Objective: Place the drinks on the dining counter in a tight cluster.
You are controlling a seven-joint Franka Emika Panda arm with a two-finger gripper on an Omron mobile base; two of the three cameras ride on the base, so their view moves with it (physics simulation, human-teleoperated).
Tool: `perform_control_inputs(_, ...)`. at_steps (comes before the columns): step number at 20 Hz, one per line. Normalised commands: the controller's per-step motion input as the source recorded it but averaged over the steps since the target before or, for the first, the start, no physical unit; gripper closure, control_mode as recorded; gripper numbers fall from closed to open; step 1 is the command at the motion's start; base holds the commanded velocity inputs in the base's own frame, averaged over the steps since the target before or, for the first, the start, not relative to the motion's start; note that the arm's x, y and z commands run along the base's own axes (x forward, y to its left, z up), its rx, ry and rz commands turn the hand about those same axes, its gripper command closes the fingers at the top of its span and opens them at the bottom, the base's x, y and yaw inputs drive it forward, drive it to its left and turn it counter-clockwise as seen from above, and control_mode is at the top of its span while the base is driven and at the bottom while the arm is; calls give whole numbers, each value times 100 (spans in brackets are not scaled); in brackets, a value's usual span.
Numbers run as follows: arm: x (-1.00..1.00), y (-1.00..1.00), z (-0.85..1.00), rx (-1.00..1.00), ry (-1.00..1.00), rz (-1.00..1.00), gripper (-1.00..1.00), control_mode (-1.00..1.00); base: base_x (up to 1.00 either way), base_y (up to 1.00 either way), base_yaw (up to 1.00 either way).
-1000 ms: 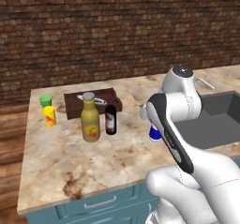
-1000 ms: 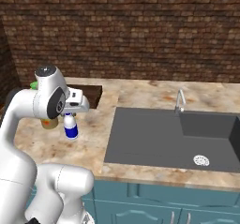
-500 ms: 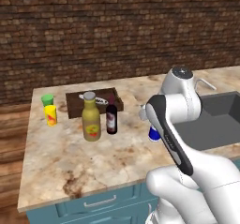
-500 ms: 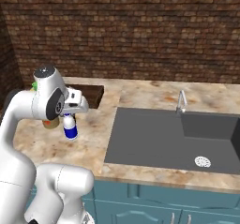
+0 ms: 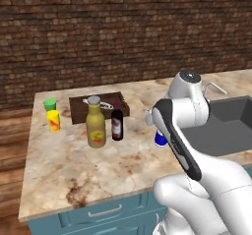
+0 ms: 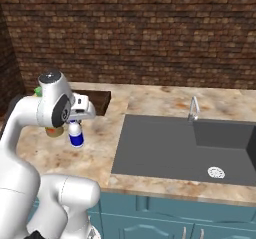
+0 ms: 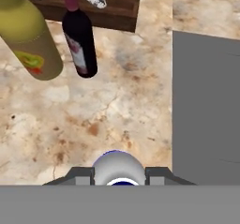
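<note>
My gripper (image 6: 75, 124) is shut on the tiny white blue-banded bottle (image 6: 76, 135), holding it upright by its top over the dining counter (image 5: 123, 165), just left of the sink. In the hand view the bottle's rounded top (image 7: 117, 168) sits between my fingertips (image 7: 78, 176). From the left base view the arm hides most of this bottle (image 5: 159, 139). The fat olive-yellow bottle (image 5: 96, 127) and the dark wine bottle (image 5: 117, 124) stand side by side a short way to its left, and appear as the olive bottle (image 7: 29, 40) and wine bottle (image 7: 80, 41) at the hand view's upper left.
A dark wooden board (image 5: 98, 106) lies behind the two bottles. A green cup (image 5: 49, 104) and a yellow cup (image 5: 53, 121) stand near the counter's left end. The inset sink (image 6: 180, 148) with its faucet (image 6: 192, 108) takes up the right side. A brick wall runs behind.
Hardly anything differs: my gripper stays shut on the small bottle at nearly the same spot beside the sink.
</note>
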Motion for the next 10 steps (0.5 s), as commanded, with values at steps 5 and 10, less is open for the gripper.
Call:
perform_control_inputs(5,67,-1,12,-1,13,17,100,-100,0,0,0)
perform_control_inputs(10,72,-2,0,0,4,12,100,-100,0,0,0)
